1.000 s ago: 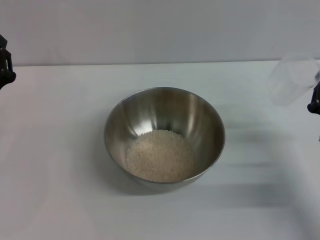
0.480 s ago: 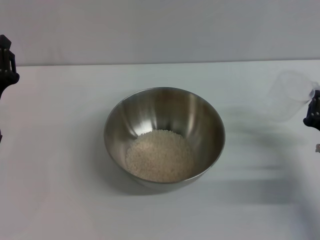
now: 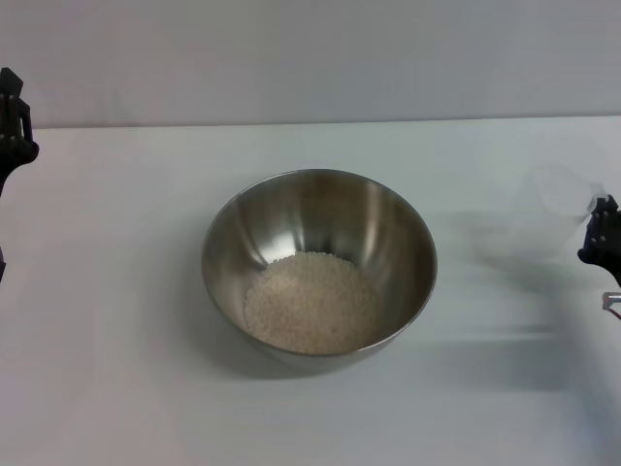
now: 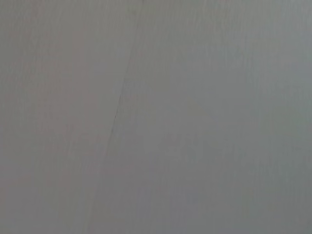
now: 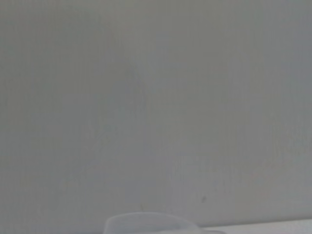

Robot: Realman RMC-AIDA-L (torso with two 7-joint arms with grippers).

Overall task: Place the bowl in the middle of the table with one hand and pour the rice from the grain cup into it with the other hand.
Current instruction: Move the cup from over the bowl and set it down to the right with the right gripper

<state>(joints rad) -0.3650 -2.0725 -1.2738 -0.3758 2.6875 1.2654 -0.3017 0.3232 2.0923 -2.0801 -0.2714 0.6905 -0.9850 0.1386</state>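
We start with the table (image 3: 116, 291), a wide white top that offers no grip and lets hard things slide. In its middle stands the bowl (image 3: 318, 262), steel, stiff and smooth; we judge it the heaviest thing here, steady under its own weight, and likely to skate if pushed at the wall. If it had to be shifted, the thin rim is the place to pinch, since the rounded wall gives fingers nothing to bite on.

Inside it lies the rice (image 3: 310, 301), a pale loose heap on the floor of the bowl towards the near side. It flows like sand and cannot be held directly, so it moves only with its container. The pouring looks done.

The cup (image 3: 561, 206) is at the right edge of the table, well apart from the bowl, clear plastic and apparently empty. We take it to be very light, a little springy, and easy to tip or squeeze out of shape; the handle side, next to the right gripper (image 3: 602, 243), is the sound hold. The right wrist view shows only its rim (image 5: 151, 223). That gripper appears clenched on the cup, though only part of it shows.

The left gripper (image 3: 12, 126) is parked at the far left edge; whether its jaws are apart or closed we cannot tell.
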